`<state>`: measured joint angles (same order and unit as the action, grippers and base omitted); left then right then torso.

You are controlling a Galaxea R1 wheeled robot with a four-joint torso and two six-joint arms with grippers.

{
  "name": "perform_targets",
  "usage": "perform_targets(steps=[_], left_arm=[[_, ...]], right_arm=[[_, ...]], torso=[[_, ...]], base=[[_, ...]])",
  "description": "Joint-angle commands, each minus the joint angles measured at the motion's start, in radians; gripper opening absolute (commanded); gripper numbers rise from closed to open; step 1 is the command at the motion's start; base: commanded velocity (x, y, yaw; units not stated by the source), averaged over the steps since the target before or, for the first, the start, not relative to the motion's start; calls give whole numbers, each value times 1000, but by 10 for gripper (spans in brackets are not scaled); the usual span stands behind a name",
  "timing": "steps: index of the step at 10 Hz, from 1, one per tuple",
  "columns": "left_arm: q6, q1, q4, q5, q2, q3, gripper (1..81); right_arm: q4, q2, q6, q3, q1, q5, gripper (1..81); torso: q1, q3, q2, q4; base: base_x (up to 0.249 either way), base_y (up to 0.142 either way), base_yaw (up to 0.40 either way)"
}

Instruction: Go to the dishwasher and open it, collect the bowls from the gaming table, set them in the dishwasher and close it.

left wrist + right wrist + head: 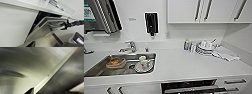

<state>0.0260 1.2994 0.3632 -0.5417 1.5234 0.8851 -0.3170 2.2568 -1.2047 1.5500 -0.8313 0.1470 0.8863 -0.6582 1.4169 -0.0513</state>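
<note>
- Head view looks down on a white desk (184,66) with the dishwasher (191,87) set beneath its front edge, right of the sink (121,65).
- The dishwasher door is partly open: a dark gap shows under the desk edge, with the door's top edge tipped outward.
- From the left wrist view, the dishwasher (41,26) door leans out at an angle from the white cabinet front (15,23), pale steel-coloured panel outside, dark interior behind it; a small green light dot sits on the door's top edge.
- A dark jointed robot arm (72,23) reaches to the door's top edge in that view, so its gripper is at the door, but whether its fingers are apart or clamped, I cannot tell.
- The other gripper: cannot tell either; the right wrist view is a blurred pale brushed surface (31,63) with a bright edge beside a dark area.
- In the sink: a dish with orange contents (115,62) and a patterned plate with a cup (143,65).
- Behind, a tap (131,46), stacked plates (205,48), a cloth (225,53), white upper cabinets (209,11).
</note>
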Motion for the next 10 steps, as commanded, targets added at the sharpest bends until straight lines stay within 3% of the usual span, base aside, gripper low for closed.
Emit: perform_targets(steps=[1,6,10], left_arm=[[3,-54,17,11,-58,-21,811],[3,-54,22,14,-51,-15,811],[3,-51,28,23,-45,-11,811]], right_arm=[[-37,-52,20,-7,22,186,811],[-57,16,20,7,-16,184,811],[-82,158,19,109,-72,177,811]], torso=[[0,0,0,0],[0,0,1,0],[0,0,1,0]], base=[[-92,0,0],[-97,0,0],[-81,0,0]])
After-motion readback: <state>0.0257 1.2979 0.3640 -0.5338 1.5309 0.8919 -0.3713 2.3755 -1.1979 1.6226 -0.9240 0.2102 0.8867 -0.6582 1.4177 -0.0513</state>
